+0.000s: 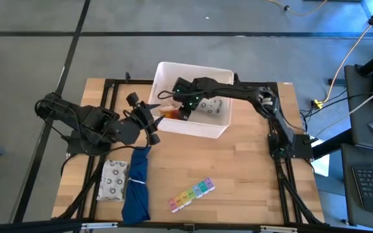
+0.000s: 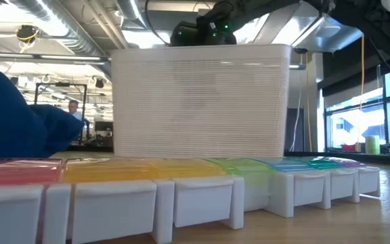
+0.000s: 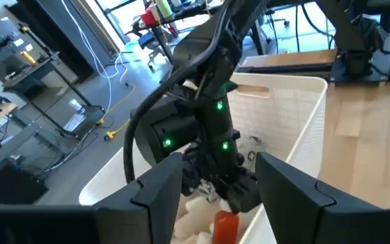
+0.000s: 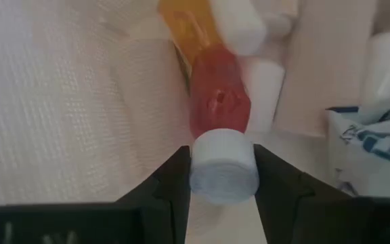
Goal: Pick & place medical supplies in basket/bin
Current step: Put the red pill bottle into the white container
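The white bin [image 1: 220, 129] stands at the table's far middle. My right gripper [image 1: 185, 111] reaches down into it, shut on a red tube [image 4: 219, 102]. An orange pill bottle [image 4: 185, 27], white gauze rolls [image 4: 239, 20] and a blue-printed white packet [image 4: 374, 139] lie on the bin's floor. My left gripper [image 1: 151, 123] is open and holds nothing; it hovers by the bin's left near corner, facing the right gripper [image 3: 215, 183]. The rainbow pill organizer [image 1: 192, 194] and a grey-patterned packet [image 1: 114, 180] lie flat on the table. My right gripper holds the red tube by its white cap end [image 4: 222, 166], pinched between the two fingers [image 4: 171, 186]. The fingers come from above, pointing down into the bin. The tube's red body stretches away from the fingers toward the orange bottle, low over the bin's floor.
A blue cloth bundle [image 1: 136, 184] lies between the grey-patterned packet and the pill organizer, just near of my left gripper. The bin's tall walls [image 2: 202, 102] enclose my right gripper. Bare wood [image 1: 245, 168] stretches across the table's right near part.
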